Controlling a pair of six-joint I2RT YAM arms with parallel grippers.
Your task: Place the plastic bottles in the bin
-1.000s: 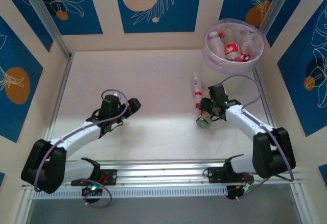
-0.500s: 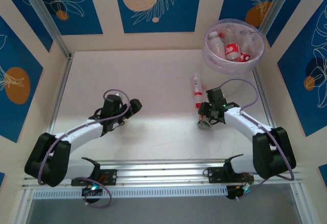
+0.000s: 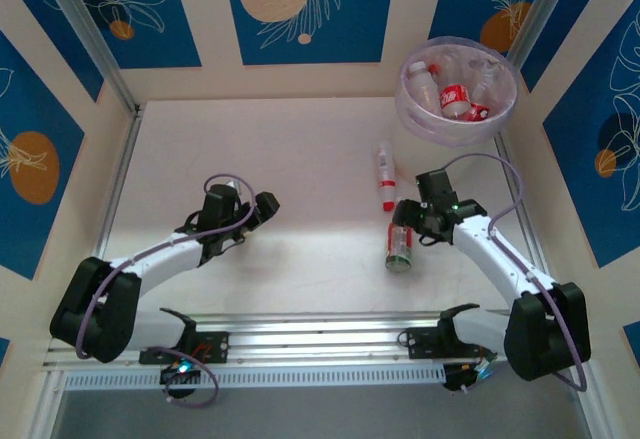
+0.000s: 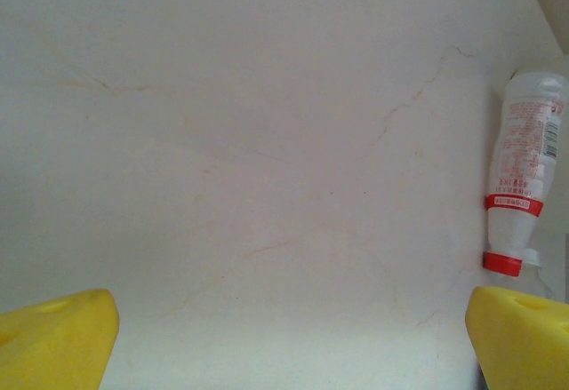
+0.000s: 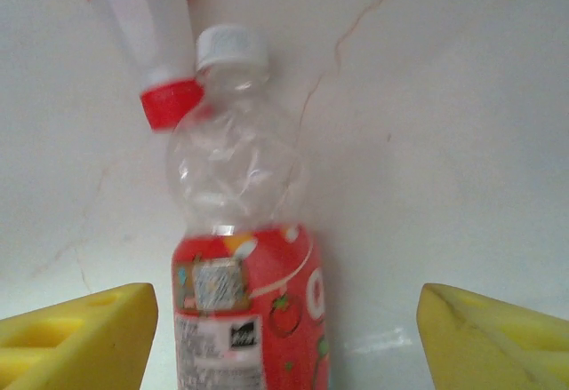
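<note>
Bottles (image 3: pixel 455 94): several already in the bin (image 3: pixel 405 99), far right corner of the table (image 3: pixel 250 139); two more lying flat outside it, on the right side. Nearer of these, a red-label bottle (image 3: pixel 399 249), just under and ahead of the right gripper (image 3: pixel 405 221), well apart from the left gripper (image 3: pixel 262 209). From the right wrist, seen lengthwise between the yellow fingers (image 5: pixel 80 332), long axis running up the picture, white cap (image 5: pixel 233 48) at the far end; closer to one finger than the other, touching neither. Just beside its neck, perhaps touching, the red cap of a slim bottle (image 5: pixel 142 35). Right gripper spread wide, holding nothing. Left gripper fully spread over bare table, likewise empty. Probably calls for lowering and closing across the label, square to the long axis, without catching the slim bottle.
</note>
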